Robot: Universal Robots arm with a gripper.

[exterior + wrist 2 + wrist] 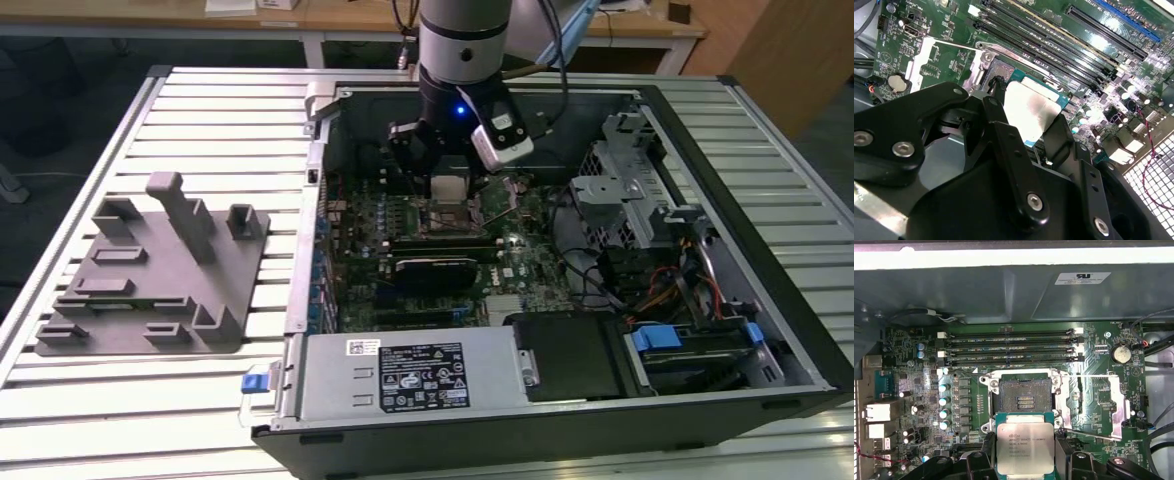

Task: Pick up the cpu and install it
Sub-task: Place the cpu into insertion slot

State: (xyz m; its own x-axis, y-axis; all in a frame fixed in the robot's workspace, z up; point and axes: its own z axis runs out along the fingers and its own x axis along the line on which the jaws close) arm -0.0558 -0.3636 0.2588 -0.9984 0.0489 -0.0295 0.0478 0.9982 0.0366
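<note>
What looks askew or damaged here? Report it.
Nothing stands out. The cpu sits square in the gripper, lined up with the empty socket, whose load plate lies open.

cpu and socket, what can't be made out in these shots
- Underside of the cpu: it faces away from the camera in both wrist views, and the gripper is clamped on its sides.
- Pins of the socket: too small to see in the first wrist view. In the second wrist view the cpu and gripper cover most of the socket.
- Gap between cpu and socket: too small to judge in the exterior view.
</note>
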